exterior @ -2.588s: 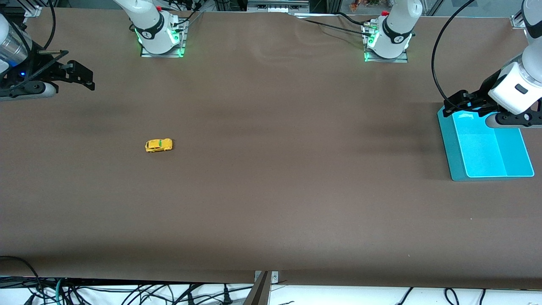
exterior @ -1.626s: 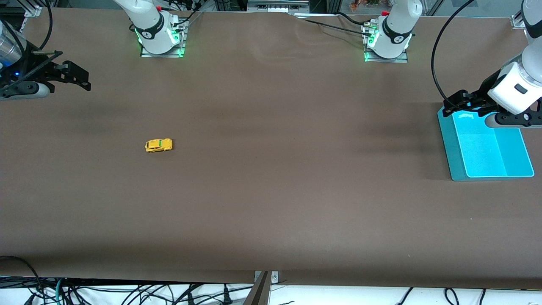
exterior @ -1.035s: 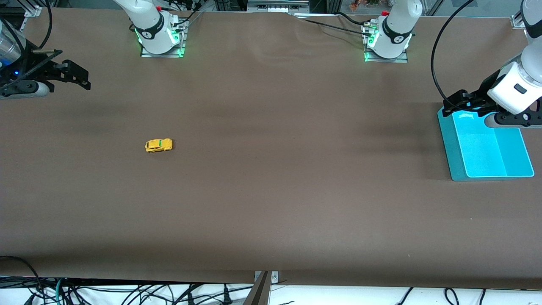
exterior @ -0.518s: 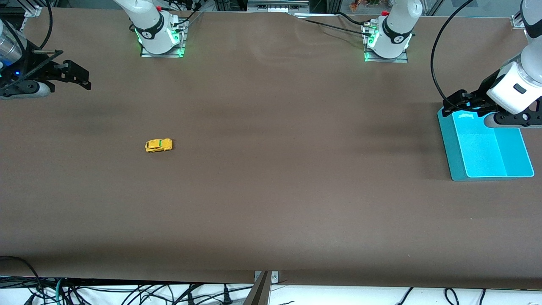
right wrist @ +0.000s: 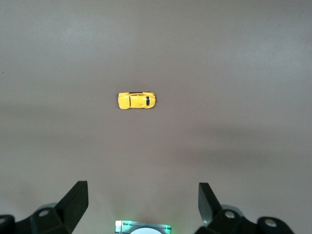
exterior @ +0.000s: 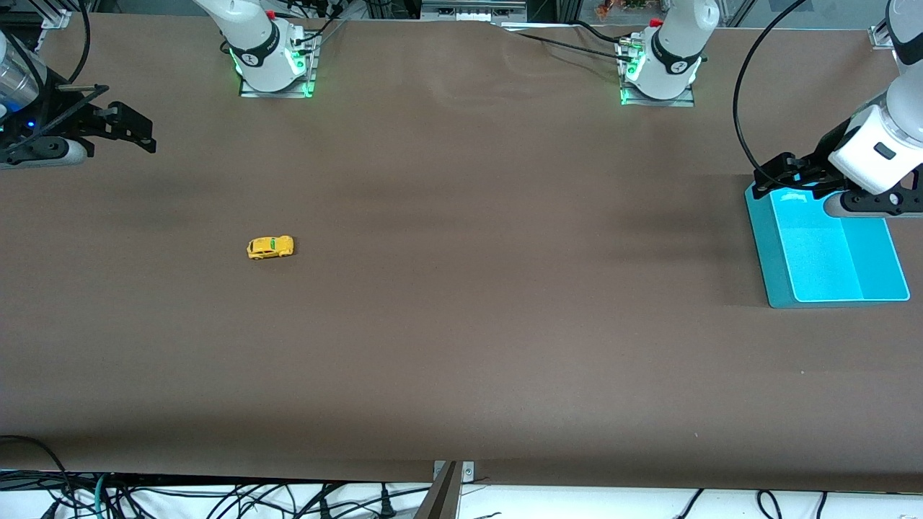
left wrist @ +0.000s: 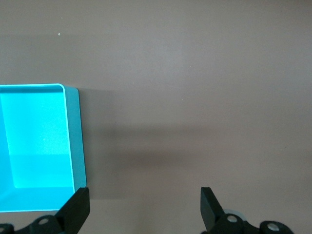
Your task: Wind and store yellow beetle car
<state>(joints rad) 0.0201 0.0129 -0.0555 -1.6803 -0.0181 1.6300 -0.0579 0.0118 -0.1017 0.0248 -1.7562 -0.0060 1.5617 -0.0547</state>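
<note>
The yellow beetle car [exterior: 270,247] sits on its wheels on the brown table toward the right arm's end; it also shows in the right wrist view [right wrist: 136,101]. My right gripper [exterior: 133,133] is open and empty, high over the table's edge at the right arm's end, well apart from the car. My left gripper [exterior: 782,175] is open and empty over the corner of the turquoise bin [exterior: 764,245] farthest from the front camera. The bin shows in the left wrist view [left wrist: 73,141].
The turquoise bin stands at the left arm's end of the table and holds nothing. The two arm bases [exterior: 274,65] [exterior: 660,72] stand along the table's edge farthest from the front camera. Cables hang off the table's near edge.
The right gripper has stayed almost still. The car, the bin and the left arm have not moved.
</note>
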